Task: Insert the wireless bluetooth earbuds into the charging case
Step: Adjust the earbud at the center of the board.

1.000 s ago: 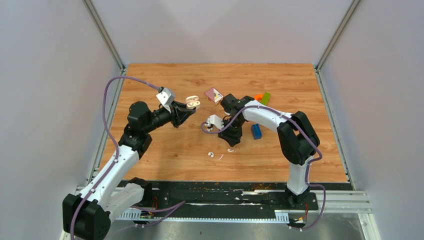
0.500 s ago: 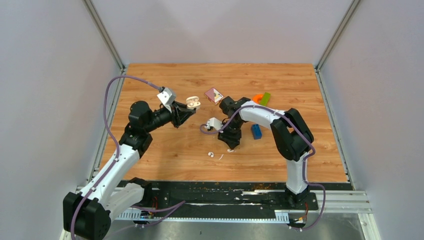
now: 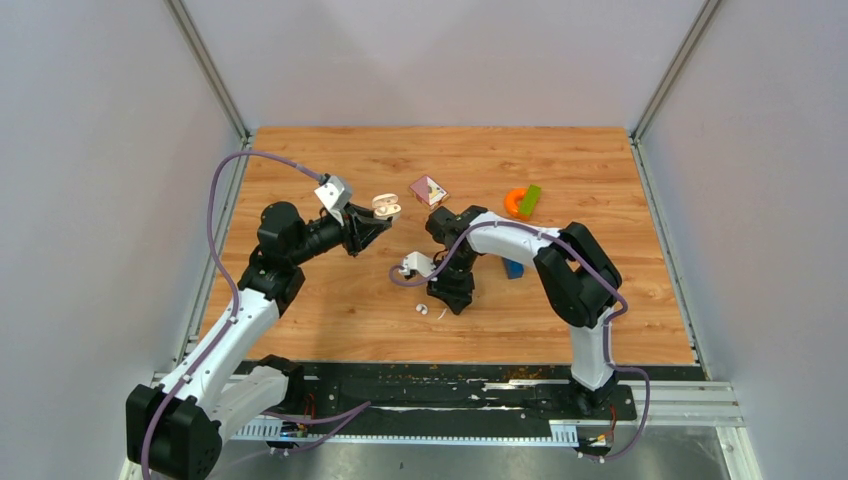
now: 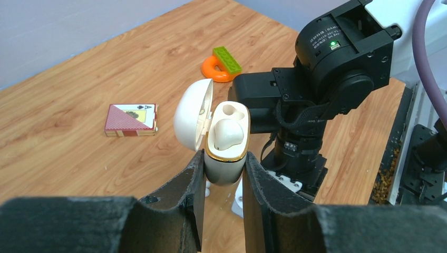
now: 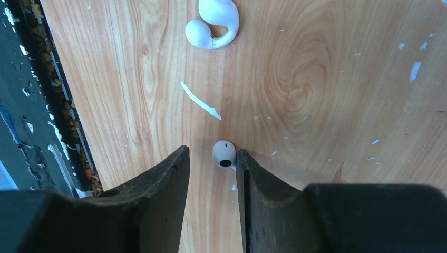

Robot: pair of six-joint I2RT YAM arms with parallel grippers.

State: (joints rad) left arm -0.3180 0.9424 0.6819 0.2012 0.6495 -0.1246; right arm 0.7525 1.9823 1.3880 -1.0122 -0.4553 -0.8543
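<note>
**Case held aloft, right fingers astride a bud**

The table fills the middle of the top view.

The left gripper hangs above the table, left of centre. Its fingers are closed tight on the case, pinching the lower body from both sides. The case stands upright with its lid swung open toward the left of the wrist view. A white rounded shape sits in the near socket. I cannot tell whether it is a bud or the moulding.

The right gripper points down at the boards, low in the centre of the top view. Its fingers are part open and hold nothing.

A card box lies above centre. An orange ring with a green brick across it lies toward the upper right. A blue brick shows partly behind the right arm.

One bud lies on the wood between the right fingertips. It is close against the finger on the frame's right, with a clear gap to the other finger. The second bud lies at the top of the right wrist view, well apart from the fingers. A thin white sliver lies between the two buds.
</note>
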